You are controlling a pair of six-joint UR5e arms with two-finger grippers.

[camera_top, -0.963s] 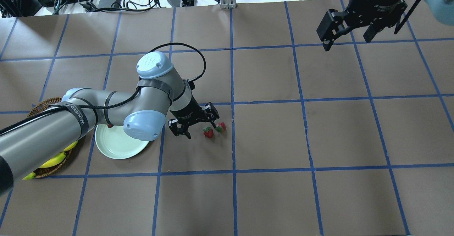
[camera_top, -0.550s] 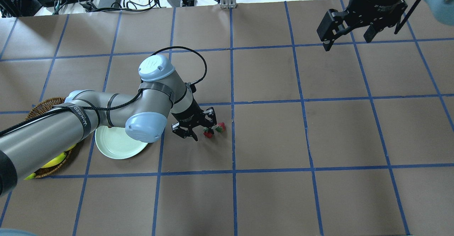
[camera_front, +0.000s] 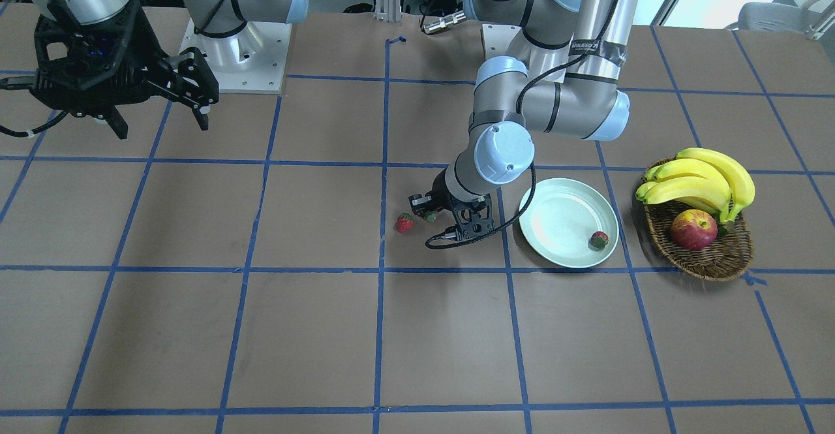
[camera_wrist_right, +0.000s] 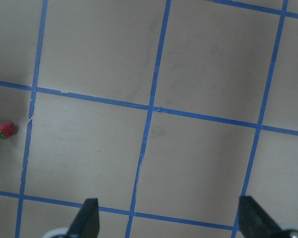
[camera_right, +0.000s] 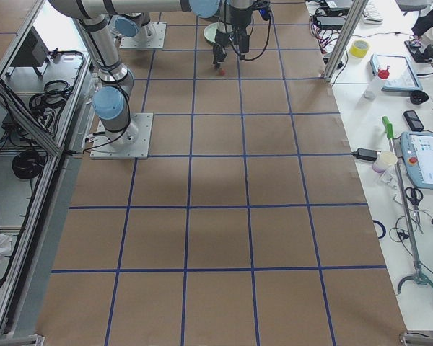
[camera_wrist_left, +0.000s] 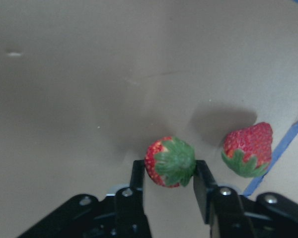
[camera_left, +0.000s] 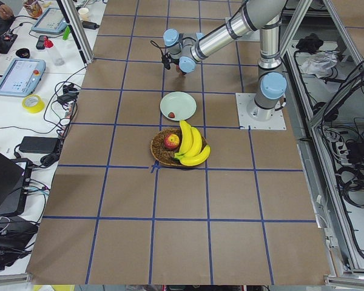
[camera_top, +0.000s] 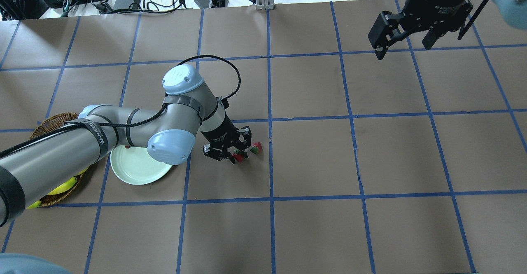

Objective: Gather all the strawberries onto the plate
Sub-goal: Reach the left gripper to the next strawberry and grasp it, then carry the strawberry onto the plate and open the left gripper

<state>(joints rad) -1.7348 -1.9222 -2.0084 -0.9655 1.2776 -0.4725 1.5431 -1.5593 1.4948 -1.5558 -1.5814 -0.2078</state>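
Note:
In the left wrist view a strawberry (camera_wrist_left: pixel 170 162) with its green cap up sits between the two fingers of my left gripper (camera_wrist_left: pixel 169 174), and both pads touch it. It rests low on the brown table. A second strawberry (camera_wrist_left: pixel 248 148) lies just beside it, by a blue tape line (camera_front: pixel 404 223). The pale green plate (camera_front: pixel 561 205) lies close to my left gripper (camera_front: pixel 430 215), and one strawberry (camera_front: pixel 598 240) lies in the plate near its rim. My right gripper (camera_top: pixel 402 48) hangs open and empty, high over the far corner of the table.
A wicker basket (camera_front: pixel 711 258) with bananas (camera_front: pixel 701 179) and an apple (camera_front: pixel 693 230) stands just beyond the plate. My left arm's elbow (camera_top: pixel 171 146) overhangs part of the plate. Blue tape lines grid the brown table.
My left gripper has moved toward the nearer strawberry, come down around it and narrowed its fingers onto it. The right arm has not moved.

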